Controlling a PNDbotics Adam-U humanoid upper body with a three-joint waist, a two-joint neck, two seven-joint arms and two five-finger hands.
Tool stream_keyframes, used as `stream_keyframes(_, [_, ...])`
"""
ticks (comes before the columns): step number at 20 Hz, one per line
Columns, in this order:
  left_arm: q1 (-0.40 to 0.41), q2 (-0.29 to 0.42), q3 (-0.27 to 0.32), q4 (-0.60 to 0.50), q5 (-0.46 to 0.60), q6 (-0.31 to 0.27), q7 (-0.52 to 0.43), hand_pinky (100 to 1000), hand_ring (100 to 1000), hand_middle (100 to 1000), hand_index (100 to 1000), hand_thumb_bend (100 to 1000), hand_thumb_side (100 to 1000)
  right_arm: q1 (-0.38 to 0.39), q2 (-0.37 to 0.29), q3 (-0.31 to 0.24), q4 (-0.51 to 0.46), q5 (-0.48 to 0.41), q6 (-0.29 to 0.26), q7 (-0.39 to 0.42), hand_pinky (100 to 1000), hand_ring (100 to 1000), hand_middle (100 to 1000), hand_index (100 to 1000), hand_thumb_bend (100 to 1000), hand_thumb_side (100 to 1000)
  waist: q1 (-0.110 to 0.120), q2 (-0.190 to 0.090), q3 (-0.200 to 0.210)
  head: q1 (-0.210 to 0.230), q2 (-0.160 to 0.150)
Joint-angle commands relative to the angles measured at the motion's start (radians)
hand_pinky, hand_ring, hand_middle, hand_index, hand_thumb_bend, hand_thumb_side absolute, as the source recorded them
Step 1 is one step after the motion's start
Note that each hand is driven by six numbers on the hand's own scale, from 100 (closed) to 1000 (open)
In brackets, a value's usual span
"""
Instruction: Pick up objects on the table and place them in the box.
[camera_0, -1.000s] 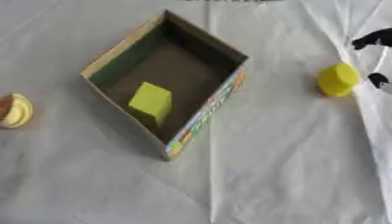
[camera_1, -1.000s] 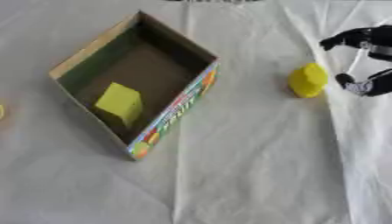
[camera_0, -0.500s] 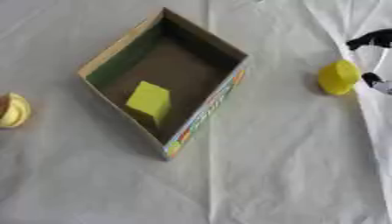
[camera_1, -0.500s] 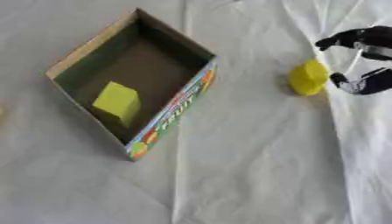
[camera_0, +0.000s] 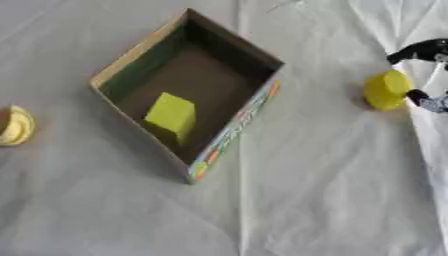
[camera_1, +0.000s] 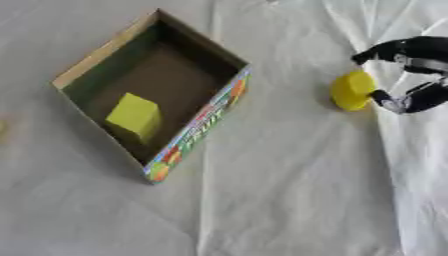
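An open cardboard box (camera_0: 229, 134) with a colourful printed side lies askew in the middle of the white cloth. A yellow-green block (camera_0: 171, 115) rests on its floor. To the right of the box, a round yellow object (camera_1: 352, 90) lies on the cloth. My right hand (camera_1: 418, 75) comes in from the right edge and is open. One black finger arches over the object's top and the thumb sits against its lower right side. A pale yellow round thing (camera_0: 14, 125) lies at the far left edge. My left hand is out of sight.
The white cloth (camera_0: 306, 190) covers the table, with folds running along the right side under my right hand. Bare cloth stretches in front of the box and between it and the yellow object.
My right hand has edged left, so its finger and thumb now bracket the yellow object more closely. The box and the other things have stayed put.
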Motion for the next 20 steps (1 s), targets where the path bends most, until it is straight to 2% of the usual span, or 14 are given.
stream_keyframes(1, [-0.011, 0.011, 0.005, -0.016, 0.006, 0.0, -0.003, 816, 742, 757, 827, 100, 565, -0.018, -0.019, -0.004, 0.001, 0.02, -0.005, 0.012, 997, 976, 883, 1000, 100, 308, -0.002, -0.015, 0.001, -0.003, -0.009])
stream_keyframes(7, [-0.013, 0.008, 0.004, -0.016, 0.007, 0.003, -0.005, 816, 742, 757, 828, 100, 565, -0.031, -0.007, 0.004, 0.02, 0.042, -0.003, 0.021, 994, 973, 883, 1000, 107, 310, -0.003, -0.012, 0.002, -0.006, -0.009])
stream_keyframes(12, [-0.015, 0.007, 0.004, -0.016, 0.008, 0.005, -0.007, 817, 743, 757, 828, 100, 565, -0.041, 0.001, 0.014, 0.033, 0.057, -0.005, 0.04, 988, 966, 875, 1000, 120, 358, -0.003, -0.009, 0.004, -0.009, -0.009])
stream_keyframes(15, [-0.015, 0.006, 0.004, -0.016, 0.008, 0.005, -0.008, 817, 743, 757, 828, 100, 565, -0.046, 0.006, 0.018, 0.044, 0.062, -0.002, 0.049, 968, 940, 819, 1000, 100, 402, -0.004, -0.008, 0.005, -0.011, -0.009])
stream_keyframes(20, [-0.015, 0.005, 0.004, -0.016, 0.008, 0.006, -0.009, 817, 743, 757, 828, 100, 565, -0.053, 0.015, 0.02, 0.062, 0.043, 0.025, 0.05, 921, 874, 684, 908, 100, 364, -0.005, -0.008, 0.006, -0.011, -0.008])
